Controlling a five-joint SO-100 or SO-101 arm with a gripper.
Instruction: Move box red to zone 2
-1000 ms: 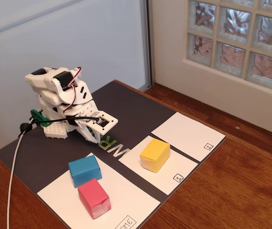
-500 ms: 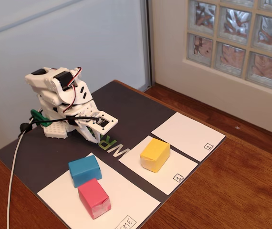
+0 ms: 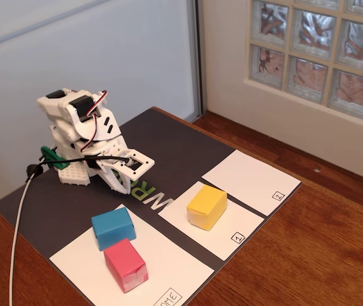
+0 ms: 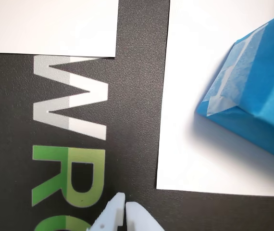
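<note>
Red box (image 3: 125,264) sits untouched on the home sheet, so the reach is only starting: the closed claw (image 4: 125,206) must open and swing toward six o'clock past the blue block (image 3: 113,227).

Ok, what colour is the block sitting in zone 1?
Yellow: the yellow block rests on the white sheet marked 1, clearest in the fixed view.
</note>
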